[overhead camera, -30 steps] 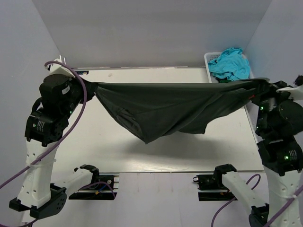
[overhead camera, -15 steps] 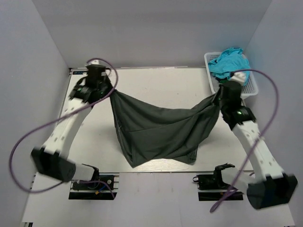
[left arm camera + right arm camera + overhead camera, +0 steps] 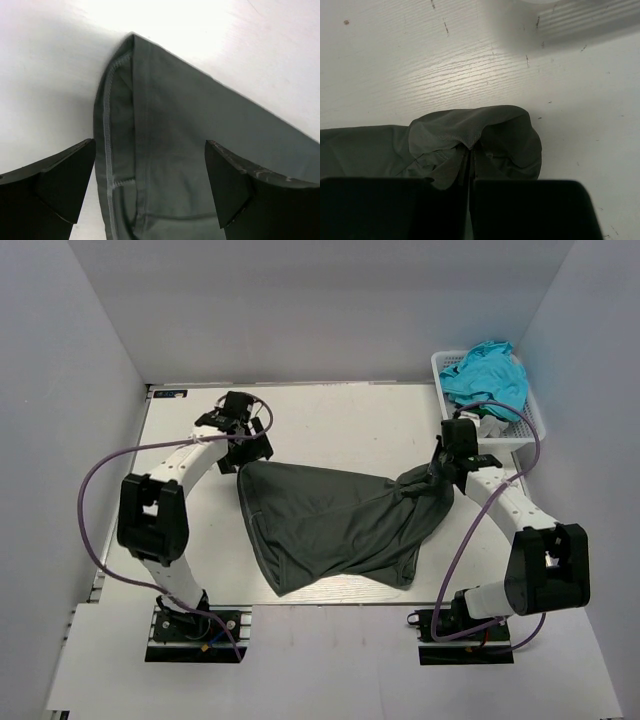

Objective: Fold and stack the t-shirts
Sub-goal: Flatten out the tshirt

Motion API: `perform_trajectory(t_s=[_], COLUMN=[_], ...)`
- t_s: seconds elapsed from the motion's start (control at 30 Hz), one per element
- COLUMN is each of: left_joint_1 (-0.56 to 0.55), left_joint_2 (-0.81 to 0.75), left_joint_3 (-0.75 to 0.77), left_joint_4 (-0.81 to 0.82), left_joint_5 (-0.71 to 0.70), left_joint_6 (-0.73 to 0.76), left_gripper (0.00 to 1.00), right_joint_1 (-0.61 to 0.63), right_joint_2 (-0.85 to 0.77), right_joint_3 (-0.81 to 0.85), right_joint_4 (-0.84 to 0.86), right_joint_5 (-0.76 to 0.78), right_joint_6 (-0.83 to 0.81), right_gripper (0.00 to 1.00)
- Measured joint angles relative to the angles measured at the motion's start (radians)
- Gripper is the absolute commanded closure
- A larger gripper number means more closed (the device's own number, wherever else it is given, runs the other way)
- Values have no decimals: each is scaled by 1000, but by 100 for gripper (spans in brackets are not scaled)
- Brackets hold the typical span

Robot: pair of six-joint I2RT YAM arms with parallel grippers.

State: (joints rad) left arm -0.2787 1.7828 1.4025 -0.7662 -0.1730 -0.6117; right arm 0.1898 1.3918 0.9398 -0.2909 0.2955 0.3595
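**Shirt on Surface, One Corner Gripped**

The dark charcoal-grey cloth t-shirt (image 3: 335, 525) lies spread on the white surface (image 3: 330, 420) between both arms. The left end effector (image 3: 150, 160) has its fingers wide apart over the shirt's stitched far-left corner, without gripping it. The right end effector (image 3: 470, 172) is closed, pinching a bunched fold at the shirt's right corner. A turquoise cloth t-shirt (image 3: 487, 375) sits in the white plastic lattice basket (image 3: 525, 420), far right.

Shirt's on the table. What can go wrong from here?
The left pincer is open over the shirt corner while the right pincer is shut on it; any right pull would likely drag the shirt askew.
Cloth at the right pincer is bunched, so a fold may come out crooked.
The near hem lies close to the table edge and might slide off.
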Motion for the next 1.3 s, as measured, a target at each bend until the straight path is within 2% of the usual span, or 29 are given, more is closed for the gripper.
perform_trajectory(t_s=[0.07, 0.23, 0.33, 0.43, 0.5, 0.6, 0.8, 1.07, 1.3], left_joint_1=[-6, -19, -27, -27, -27, -28, -47, -75, -98], left_joint_2=[-71, -285, -324, -325, -326, -327, -327, -283, -225], left_joint_3=[-64, -345, -462, -518, -531, -544, -546, -545, -545], left_joint_4=[32, 104, 118, 140, 161, 201, 233, 192, 162], left_joint_5=[43, 214, 297, 351, 380, 412, 438, 386, 351], left_joint_6=[4, 5, 0, -6, -11, -18, -18, -17, -18], left_gripper=[0, 0, 0, 9, 12, 22, 22, 22, 32], right_joint_1=[-1, -6, -10, -12, -13, -13, -14, -18, -23], right_joint_2=[6, 6, 6, 6, 6, 6, 7, 25, 25], right_joint_3=[0, 0, 0, 0, 0, 0, 0, 0, 1], right_joint_4=[3, 4, 4, 3, 3, 3, 2, -5, -6], right_joint_5=[-10, -18, -18, -19, -19, -19, -18, -21, -21], right_joint_6=[0, 0, 0, 0, 0, 1, 1, 1, 1], right_gripper=[100, 100, 100, 100, 100, 100, 100, 100, 100])
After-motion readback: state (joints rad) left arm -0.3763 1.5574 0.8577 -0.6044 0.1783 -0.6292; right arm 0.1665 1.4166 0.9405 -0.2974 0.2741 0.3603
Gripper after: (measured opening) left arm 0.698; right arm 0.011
